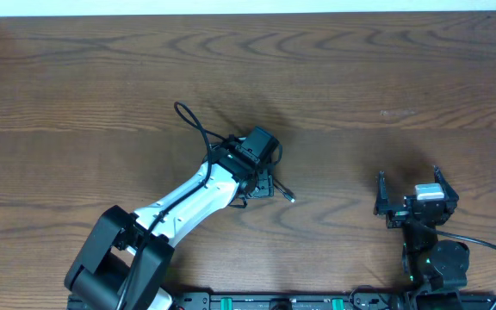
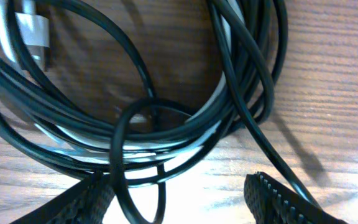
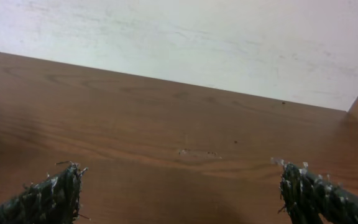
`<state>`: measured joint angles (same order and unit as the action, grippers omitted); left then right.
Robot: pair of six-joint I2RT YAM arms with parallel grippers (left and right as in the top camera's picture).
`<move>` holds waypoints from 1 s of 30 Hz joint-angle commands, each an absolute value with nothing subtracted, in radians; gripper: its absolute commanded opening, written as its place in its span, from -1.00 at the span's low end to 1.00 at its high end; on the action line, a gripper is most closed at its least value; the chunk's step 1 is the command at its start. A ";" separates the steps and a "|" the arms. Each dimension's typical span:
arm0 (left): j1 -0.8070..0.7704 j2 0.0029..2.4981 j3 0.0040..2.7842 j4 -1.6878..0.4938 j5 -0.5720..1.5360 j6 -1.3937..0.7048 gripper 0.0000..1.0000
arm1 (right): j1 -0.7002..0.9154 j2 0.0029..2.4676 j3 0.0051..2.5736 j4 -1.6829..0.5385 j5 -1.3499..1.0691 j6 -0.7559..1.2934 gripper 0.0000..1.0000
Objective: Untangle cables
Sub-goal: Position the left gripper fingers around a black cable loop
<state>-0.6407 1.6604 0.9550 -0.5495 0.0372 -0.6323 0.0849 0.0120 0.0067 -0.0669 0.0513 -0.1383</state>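
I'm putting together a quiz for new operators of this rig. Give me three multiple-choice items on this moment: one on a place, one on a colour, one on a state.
1. Where do the tangled cables lie?
A. under the left gripper, near the middle of the table
B. at the far left corner
C. against the back wall

2. Which colour runs among the black cables?
A. red
B. white
C. yellow

3. How does the right gripper stand?
A. shut on a cable
B. open, holding nothing
C. shut, empty

Answers:
1 A: the left wrist view looks straight down on the tangle, and the overhead view puts that arm mid-table.
2 B: a white cable threads through the black loops.
3 B: its fingers stand wide apart over bare wood.
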 commanded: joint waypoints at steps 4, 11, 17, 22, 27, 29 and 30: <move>-0.641 1.666 0.937 -0.545 -0.020 -0.643 0.44 | 0.092 0.007 0.006 -0.071 0.049 -0.128 0.99; -0.640 1.666 0.937 -0.510 -0.019 -0.641 0.99 | 0.092 0.007 0.006 -0.071 0.049 -0.128 0.98; -0.641 1.666 0.937 -0.510 -0.020 -0.642 0.99 | 0.092 0.007 0.006 -0.071 0.049 -0.128 0.99; -0.641 1.666 0.937 -0.510 -0.020 -0.642 0.74 | 0.092 0.007 0.006 -0.071 0.049 -0.128 0.98; -0.641 1.666 0.936 -0.487 -0.020 -0.642 0.45 | 0.092 0.007 0.006 -0.071 0.049 -0.128 0.99; -0.641 1.666 0.934 -0.472 -0.020 -0.643 0.21 | 0.092 0.007 0.006 -0.071 0.049 -0.128 0.98; -0.641 1.666 0.932 -0.468 -0.020 -0.654 0.03 | 0.092 0.007 0.006 -0.071 0.049 -0.128 0.99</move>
<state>-0.6407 1.6604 0.9527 -0.4763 -0.0040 -0.6415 0.0849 0.0120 0.0067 -0.0666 0.0513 -0.1383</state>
